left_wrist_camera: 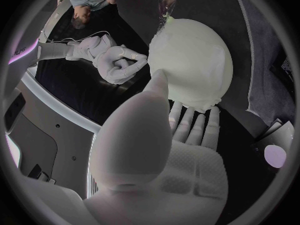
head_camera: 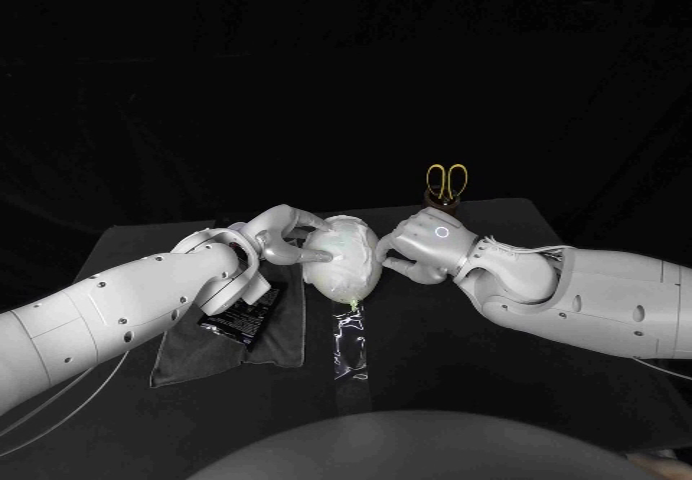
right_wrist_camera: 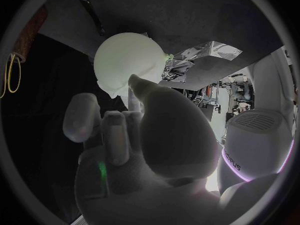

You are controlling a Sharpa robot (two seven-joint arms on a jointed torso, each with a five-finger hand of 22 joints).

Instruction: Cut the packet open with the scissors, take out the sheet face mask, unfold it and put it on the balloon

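The balloon (head_camera: 343, 262) lay on its side at the middle of the black counter (head_camera: 476, 370), between the two robot hands, its knotted end towards the robot. The white sheet face mask (left_wrist_camera: 200, 92) was draped over the balloon, its ragged edge hanging off the rounded end.

The left robot hand (head_camera: 277, 238) held the covered balloon. In the left wrist view its thumb lay against the mask on one side and its fingers (left_wrist_camera: 187, 122) reached under the mask's loose edge on the other.

The right robot hand (head_camera: 421, 243) met the balloon from the opposite side. Its thumb tip pressed on the balloon's surface and its other fingers (right_wrist_camera: 81, 116) curled in just beside it. I could not tell whether that hand pinched the mask or only touched it.

The foil packet (head_camera: 349, 345) lay crumpled and shiny on the counter just past the balloon's knot, nearer the robot. The scissors (head_camera: 447, 183) stood well apart at the counter's far edge, yellow handles up, in a brown holder (head_camera: 444, 204).

A dark cloth (head_camera: 216, 350) was spread under the left arm. On it, partly hidden by the wrist, lay a black pouch (head_camera: 238, 322) with pale print.
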